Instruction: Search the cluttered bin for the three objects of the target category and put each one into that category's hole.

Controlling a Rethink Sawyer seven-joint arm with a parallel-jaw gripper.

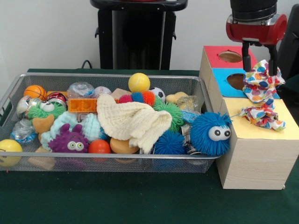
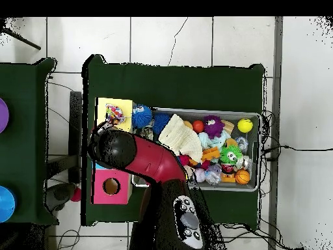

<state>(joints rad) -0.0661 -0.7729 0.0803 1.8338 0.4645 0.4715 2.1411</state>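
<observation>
My gripper (image 1: 259,70) hangs over the boxes at the right, shut on a printed cloth (image 1: 261,84) that dangles above the edge between the blue and yellow tops. A second printed cloth (image 1: 264,116) lies crumpled on the yellow top (image 1: 252,133) and covers its hole. It also shows in the overhead view (image 2: 115,113). The wire mesh bin (image 1: 107,75) is full of toys, and I see no third printed cloth in it. In the overhead view my arm (image 2: 130,153) hides the gripper.
The blue-topped box (image 1: 223,80) and the red-topped box (image 1: 216,50) stand behind the yellow one, with open holes. In the bin a cream knitted cloth (image 1: 133,121) lies over balls and fuzzy toys. A blue furry ball with eyes (image 1: 210,133) sits at the bin's right end.
</observation>
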